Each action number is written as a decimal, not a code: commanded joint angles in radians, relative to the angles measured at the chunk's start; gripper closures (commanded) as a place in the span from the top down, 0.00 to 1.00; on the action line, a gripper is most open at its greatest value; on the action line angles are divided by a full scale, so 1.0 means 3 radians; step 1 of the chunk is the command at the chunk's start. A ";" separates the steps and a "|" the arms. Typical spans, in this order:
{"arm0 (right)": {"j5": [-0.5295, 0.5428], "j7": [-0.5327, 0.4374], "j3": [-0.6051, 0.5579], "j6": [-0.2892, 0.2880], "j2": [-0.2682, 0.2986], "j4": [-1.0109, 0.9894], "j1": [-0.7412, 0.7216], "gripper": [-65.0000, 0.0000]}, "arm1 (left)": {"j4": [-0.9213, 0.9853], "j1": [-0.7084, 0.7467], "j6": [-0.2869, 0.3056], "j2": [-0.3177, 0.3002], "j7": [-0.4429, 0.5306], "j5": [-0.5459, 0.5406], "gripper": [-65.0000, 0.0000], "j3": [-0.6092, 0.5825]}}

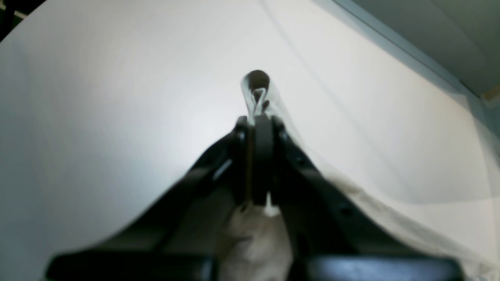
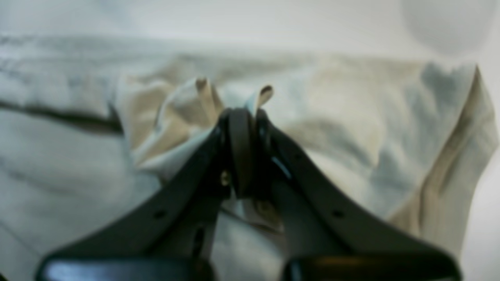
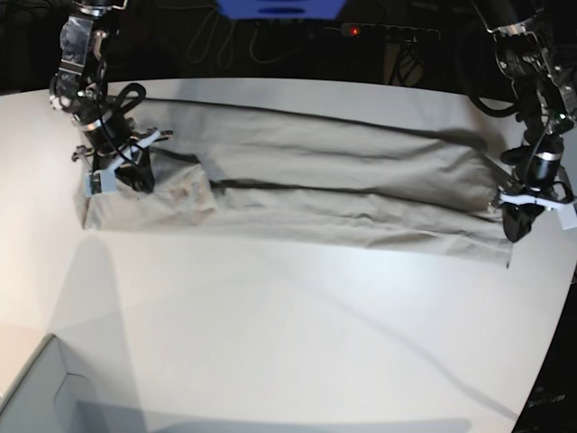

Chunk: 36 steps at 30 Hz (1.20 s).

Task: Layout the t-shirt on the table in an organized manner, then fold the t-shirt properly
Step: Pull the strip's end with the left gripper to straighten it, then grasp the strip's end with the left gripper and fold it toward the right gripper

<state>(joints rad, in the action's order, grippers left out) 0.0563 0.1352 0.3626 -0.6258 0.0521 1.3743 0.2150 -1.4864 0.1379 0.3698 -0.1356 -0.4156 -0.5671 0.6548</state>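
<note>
T-shirt (image 3: 315, 180) cloth lies stretched in a long band across the far part of the table (image 3: 270, 334), and I hold it at both ends. My left gripper (image 1: 256, 117) is clamped shut on a thin pinch of fabric near the table's curved edge; its wrist view shows a small loop of cloth poking past the tips, with bare table beyond. My right gripper (image 2: 242, 117) is closed on a bunched fold at the other end, and in its wrist view, crumpled cloth fills the frame. From the base view the band looks folded lengthwise, with a dark seam line running along it, so I judge I am partway through a fold or a straightening pull. To do this step well I should keep both ends level and move them together, so the cloth stays taut without dragging askew. The bunching by my right gripper worries me: if I release there, the wrinkles will set into the fold. The left pinch looks slight and could slip under a hard pull.
</note>
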 commanded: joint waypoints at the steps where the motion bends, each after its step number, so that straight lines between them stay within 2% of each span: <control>1: 0.0050 -0.0085 0.0011 -0.0013 0.0018 0.0122 0.0012 0.00 | -0.0070 -0.0033 0.0028 -0.0052 0.0104 -0.0061 0.00 0.0014; 6: 0.0050 -0.0085 0.0011 -0.0013 0.0018 0.0321 0.0217 0.00 | -0.0075 -0.0022 0.0028 -0.0052 0.0109 -0.0061 0.00 0.0014; 11: 0.0045 -0.0080 0.0011 -0.0013 0.0013 0.0153 0.0212 0.02 | -0.0101 -0.0012 0.0038 -0.0052 0.0109 -0.0061 0.00 0.0014; 18: 0.0045 -0.0080 0.0078 -0.0013 0.0018 0.0081 0.0217 0.42 | -0.0510 0.0085 0.0033 0.0045 0.0104 -0.0051 0.00 0.0009; 21: 0.0030 -0.0080 0.0078 -0.0013 0.0034 0.0055 0.0217 0.50 | -0.0643 0.0152 0.0033 0.0122 0.0104 -0.0025 0.00 -0.0083; 30: 0.0030 -0.0080 0.0073 -0.0013 0.0034 -0.0134 0.0120 0.51 | -0.0725 0.0351 0.0007 0.0235 0.0135 0.0016 0.00 -0.0707; 32: 0.0030 -0.0080 0.0067 -0.0013 0.0034 -0.0134 0.0120 0.51 | -0.0720 0.0351 0.0007 0.0322 0.0135 0.0195 0.00 -0.0794; 36: 0.0030 -0.0080 0.0067 -0.0024 0.0034 -0.0134 0.0115 0.51 | -0.0720 0.0315 0.0007 0.0659 0.0140 0.0778 0.00 -0.1014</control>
<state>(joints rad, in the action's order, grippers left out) 0.0502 0.1337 0.3805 -0.6273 0.0525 1.3182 0.2554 -1.6875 0.2451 0.3611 0.0628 -0.4004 -0.3099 0.3542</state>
